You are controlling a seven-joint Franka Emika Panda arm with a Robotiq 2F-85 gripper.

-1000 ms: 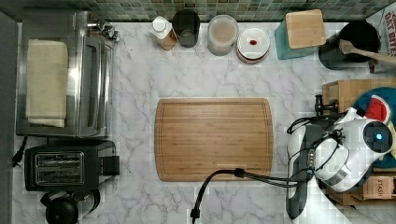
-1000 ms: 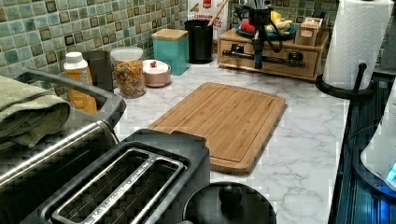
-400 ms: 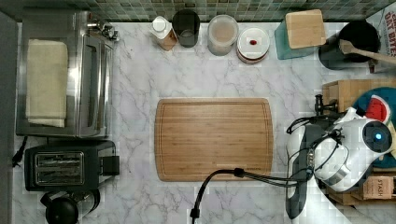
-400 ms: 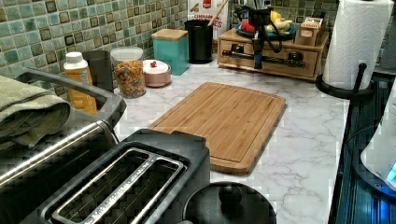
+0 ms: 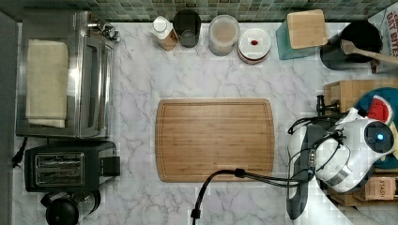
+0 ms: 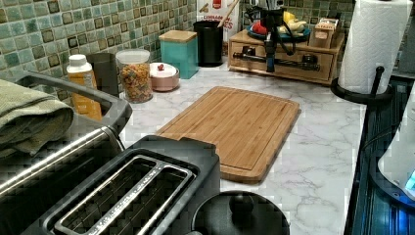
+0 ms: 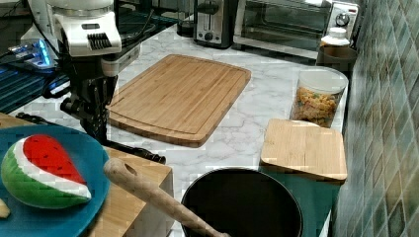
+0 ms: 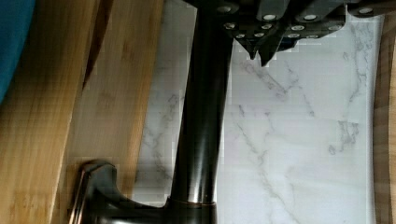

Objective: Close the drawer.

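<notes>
Drawer: light wood front, long black bar handle.
Set in the wooden box under the blue plate (counter's end). My gripper sits just beside the bar, fingers drawn together, gripping nothing.

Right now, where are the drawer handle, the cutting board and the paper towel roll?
handle (image 8: 198,116): wrist view, middle of the black bar.
cutting board (image 5: 215,139): top view, centre of its face.
paper towel roll (image 6: 374,46): left view, middle of the white roll.
</notes>
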